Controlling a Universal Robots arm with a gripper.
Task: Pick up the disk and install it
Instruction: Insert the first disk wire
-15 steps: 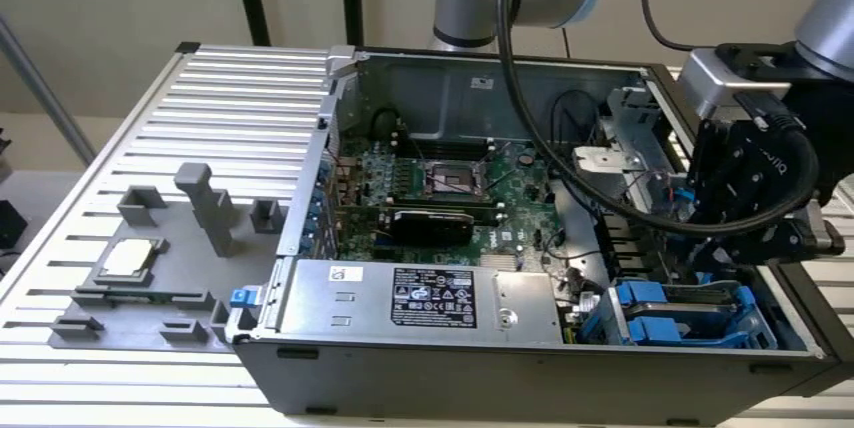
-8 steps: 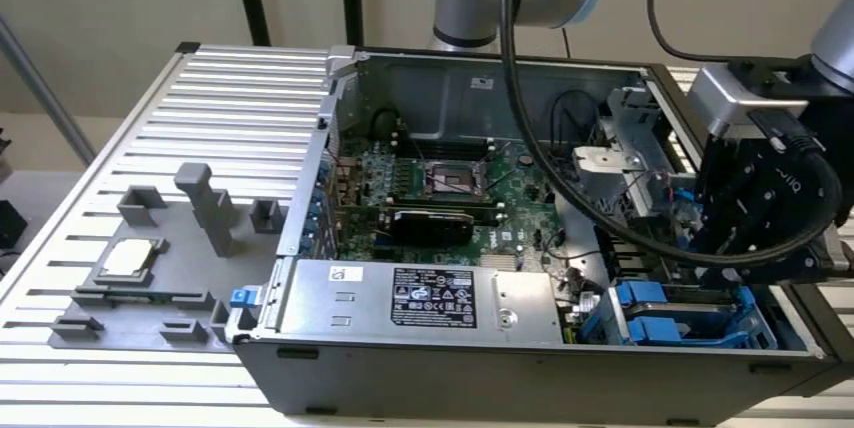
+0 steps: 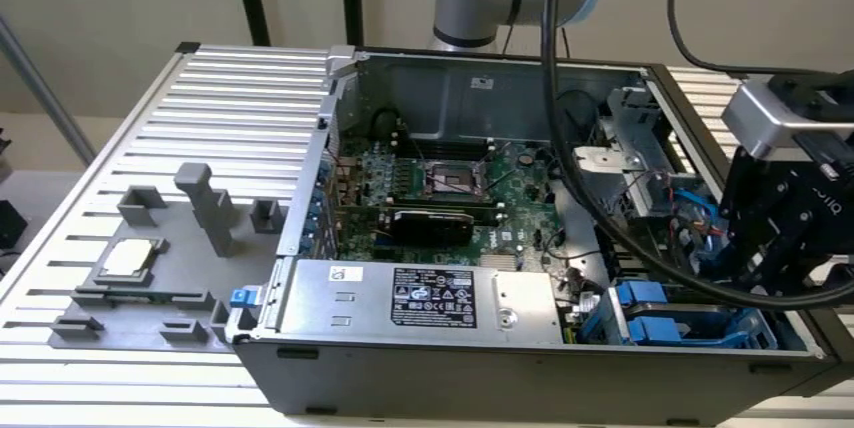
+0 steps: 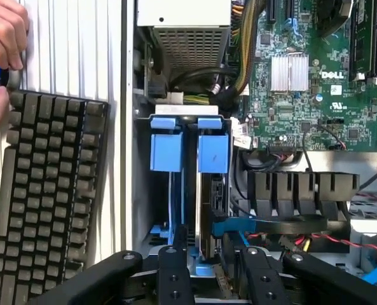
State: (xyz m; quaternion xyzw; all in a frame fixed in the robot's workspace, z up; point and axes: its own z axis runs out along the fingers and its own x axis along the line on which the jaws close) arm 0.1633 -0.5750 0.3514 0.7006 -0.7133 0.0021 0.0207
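A ribbed aluminium bench [image 3: 200,78] carries everything. Toward its edge on the exterior view's left stand grey plastic fixtures [image 3: 200,208], one cradling a small square silver chip [image 3: 127,258]. The open grey tower case [image 3: 534,378] lies on its side across the rest of the bench. Inside it are a large silver box with a black label [image 3: 427,298] along the near wall and, behind that, the green motherboard [image 3: 454,188].

At the case's corner on the exterior view's right is the drive bay. There the disk [image 4: 208,197], a silver-grey hard drive in blue plastic rails, stands edge-on in a slot just beside a second blue carrier [image 4: 166,152]. The black pincer [image 4: 213,254] straddles it with its jaws spread, one on each side, pinching nothing. The disk looks to be in its bay, so the installing seems largely done, though full seating cannot be told.

A blue flat cable [image 4: 239,225] and loose wires crowd that slot. Outside the case wall lies a black keyboard [image 4: 45,197], with a person's hand [image 4: 0,38] near it.
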